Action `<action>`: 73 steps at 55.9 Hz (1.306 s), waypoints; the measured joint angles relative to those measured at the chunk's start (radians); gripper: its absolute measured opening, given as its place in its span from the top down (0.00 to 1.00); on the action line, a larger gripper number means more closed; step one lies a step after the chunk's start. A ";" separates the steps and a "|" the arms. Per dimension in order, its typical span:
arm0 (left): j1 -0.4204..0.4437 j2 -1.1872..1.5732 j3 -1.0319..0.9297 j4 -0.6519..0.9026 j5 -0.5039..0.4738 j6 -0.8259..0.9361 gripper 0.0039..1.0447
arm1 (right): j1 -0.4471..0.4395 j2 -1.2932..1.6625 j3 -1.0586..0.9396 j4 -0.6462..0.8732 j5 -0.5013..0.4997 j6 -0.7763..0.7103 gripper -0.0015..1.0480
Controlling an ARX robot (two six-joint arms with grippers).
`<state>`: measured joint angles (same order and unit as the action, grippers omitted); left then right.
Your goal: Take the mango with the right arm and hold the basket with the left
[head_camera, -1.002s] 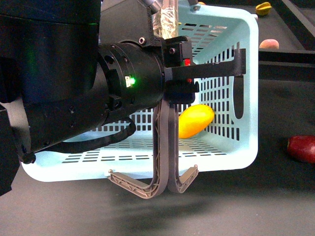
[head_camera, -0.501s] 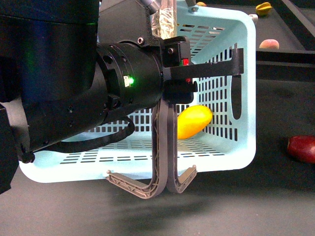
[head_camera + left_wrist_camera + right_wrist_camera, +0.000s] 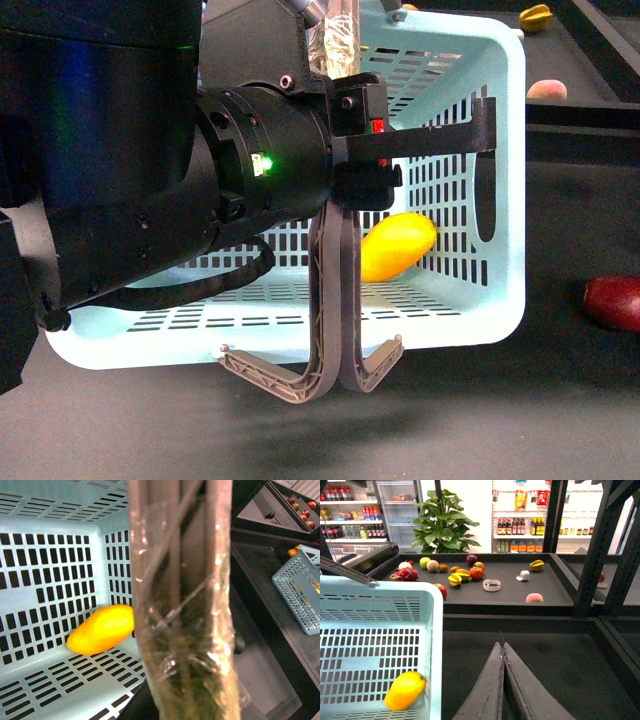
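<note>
While left end effector (image 3: 362,165) clamps basket (image 3: 503,210), right end effector (image 3: 503,649) together, shelf labels (image 3: 539,526) unreadable.

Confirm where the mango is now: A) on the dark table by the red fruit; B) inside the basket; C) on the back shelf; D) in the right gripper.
B: the mango lies on the slotted floor of the basket, and the right gripper is shut with nothing between its fingers.
</note>
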<state>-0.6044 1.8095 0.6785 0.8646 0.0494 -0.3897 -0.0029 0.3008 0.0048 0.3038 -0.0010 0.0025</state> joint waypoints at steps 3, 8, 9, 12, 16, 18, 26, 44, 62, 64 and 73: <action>0.000 0.000 0.000 0.000 0.000 0.000 0.95 | 0.000 -0.018 0.000 -0.018 0.000 0.000 0.98; 0.000 0.000 0.000 0.000 -0.001 0.000 0.95 | 0.000 -0.044 0.000 -0.043 0.000 0.000 0.98; 0.000 0.000 0.000 0.000 -0.001 0.000 0.95 | 0.000 -0.050 0.000 -0.049 0.000 0.000 0.98; 0.000 0.000 0.000 0.000 -0.001 0.000 0.95 | 0.000 -0.063 0.000 -0.060 0.000 0.000 0.98; 0.000 0.000 0.000 0.000 -0.001 0.000 0.95 | 0.000 -0.087 0.000 -0.087 0.000 0.000 0.98; 0.000 0.000 0.000 0.000 0.000 0.000 0.95 | 0.000 -0.100 0.000 -0.099 0.000 0.000 0.98; 0.000 0.000 0.000 0.000 0.000 0.000 0.95 | 0.000 -0.238 0.001 -0.273 -0.004 -0.003 0.98; 0.000 0.000 0.000 0.000 0.000 -0.001 0.95 | 0.000 -0.295 0.001 -0.302 -0.004 -0.003 0.98; 0.000 0.000 0.000 0.000 0.000 -0.001 0.95 | 0.000 -0.296 0.001 -0.302 -0.004 -0.003 0.98; 0.000 0.000 0.000 0.000 0.000 0.000 0.95 | 0.000 -0.296 0.001 -0.302 -0.004 -0.003 0.98; 0.000 0.000 0.000 0.000 0.000 0.000 0.95 | 0.000 -0.296 0.001 -0.302 -0.004 -0.005 0.84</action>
<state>-0.6044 1.8095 0.6785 0.8646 0.0494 -0.3901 -0.0029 0.0051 0.0055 0.0017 -0.0051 -0.0029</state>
